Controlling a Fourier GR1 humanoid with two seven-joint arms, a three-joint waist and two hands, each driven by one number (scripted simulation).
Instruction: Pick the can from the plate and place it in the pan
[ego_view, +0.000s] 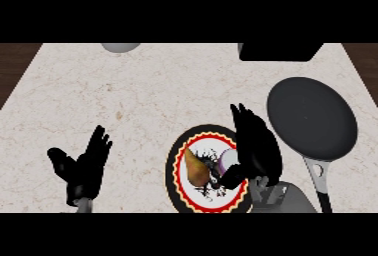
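A round plate (183, 150) with a black rim, red and yellow border and a picture in its middle lies at the lower centre of the counter. On it stands the can (228, 159), of which only a pale grey top shows beside my right hand. My right hand (255, 145) hangs over the plate's right side with fingers straight, pointing away from me, its thumb by the can. The dark pan (311, 117) lies right of the plate, its handle (320, 186) pointing toward me. My left hand (85, 162) rests open at the lower left, fingers up.
A grey round object (120, 46) sits at the counter's far edge, left of centre. A black block (279, 51) stands at the far edge on the right. Dark wood shows beyond the counter's left and right sides.
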